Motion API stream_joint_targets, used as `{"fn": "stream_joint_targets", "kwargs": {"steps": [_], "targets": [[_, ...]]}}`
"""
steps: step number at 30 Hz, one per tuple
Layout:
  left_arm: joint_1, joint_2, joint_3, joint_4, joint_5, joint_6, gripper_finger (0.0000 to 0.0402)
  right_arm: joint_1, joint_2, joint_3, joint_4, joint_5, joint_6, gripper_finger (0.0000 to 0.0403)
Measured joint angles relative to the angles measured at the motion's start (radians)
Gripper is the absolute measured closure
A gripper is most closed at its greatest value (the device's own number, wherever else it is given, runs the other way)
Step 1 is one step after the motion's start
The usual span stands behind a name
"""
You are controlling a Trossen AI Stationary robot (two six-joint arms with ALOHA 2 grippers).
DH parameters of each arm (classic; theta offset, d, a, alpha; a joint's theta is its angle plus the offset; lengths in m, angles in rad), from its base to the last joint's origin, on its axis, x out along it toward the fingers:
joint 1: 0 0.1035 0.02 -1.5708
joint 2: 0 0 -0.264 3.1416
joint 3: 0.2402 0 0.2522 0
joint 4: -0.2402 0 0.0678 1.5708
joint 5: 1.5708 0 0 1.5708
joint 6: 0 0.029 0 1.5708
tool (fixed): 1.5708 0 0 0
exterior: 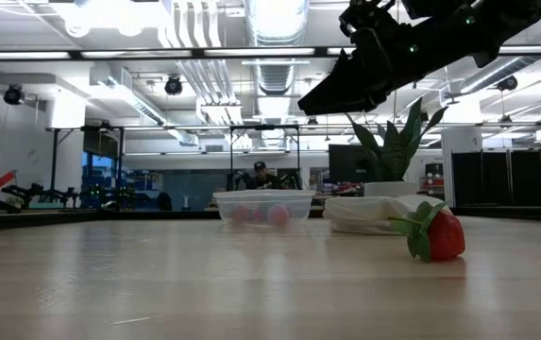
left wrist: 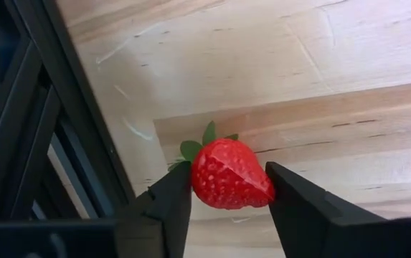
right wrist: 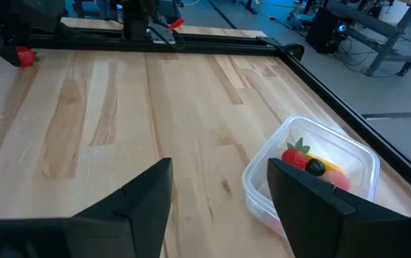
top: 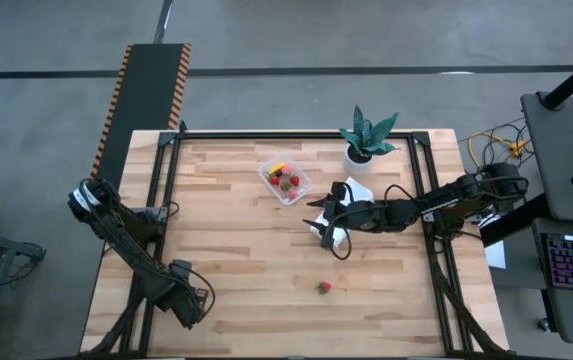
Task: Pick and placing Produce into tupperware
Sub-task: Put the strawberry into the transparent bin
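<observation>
left gripper (left wrist: 227,208) is pinching a strawberry (left wrist: 228,174) by its sides, far from the tupperware (top: 284,181), right gripper (right wrist: 219,208) open, so a shallow grip might let it squirt out mid-carry.

The left arm reaches toward the table's 7 o'clock corner, its left gripper (left wrist: 228,197) low at the edge with both fingers (left wrist: 169,201) pressed against a strawberry (left wrist: 228,174). The right arm stretches in from 3 o'clock toward centre, the right gripper (right wrist: 219,190) raised, fingers parted and holding nothing.
</observation>
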Motion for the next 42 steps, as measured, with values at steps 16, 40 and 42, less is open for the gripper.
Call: {"fn": "stream_joint_targets", "kwargs": {"steps": [16,40,42], "targets": [[0.032,-0.062,0.14,0.004,-0.314,0.115,0.0266,0.0,0.0,0.0,0.001,-0.001,0.0,0.0183],[0.334,-0.191,0.151,0.894,-0.685,1.526,0.0266,0.097,0.065,-0.095,0.548,-0.306,-0.225,0.0183],[0.356,-0.175,0.151,0.932,-0.66,1.594,0.0266,0.122,0.096,-0.099,0.627,-0.306,-0.291,0.0183]]}}
